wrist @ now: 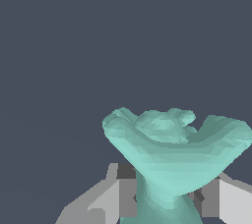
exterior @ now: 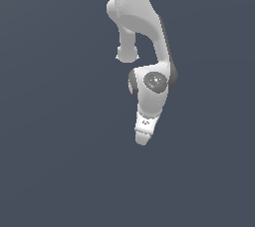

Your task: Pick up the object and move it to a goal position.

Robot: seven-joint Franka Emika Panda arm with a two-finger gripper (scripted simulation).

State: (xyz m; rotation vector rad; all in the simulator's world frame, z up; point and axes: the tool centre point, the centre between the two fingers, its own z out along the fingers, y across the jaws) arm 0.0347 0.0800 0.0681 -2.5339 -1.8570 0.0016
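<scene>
One robot arm (exterior: 144, 42), white, entering exterior view at 12 o'clock. One gripper (exterior: 142, 140) at arm's end, near frame centre, toward 6 o'clock. Two fingers (wrist: 120, 196) counted in wrist view, at 7 and 5 o'clock. One teal object (wrist: 172, 154), lumpy, flared, sitting between fingers; in exterior view only tiny teal specks at gripper tip. One plain dark grey surface (exterior: 50, 146).

A plain, flat slate-blue backdrop (exterior: 50, 121) fills both views from twelve o'clock round to six, evenly and softly lit, with no seams, walls, windows, furniture or visible shadows to tell floor from background.
</scene>
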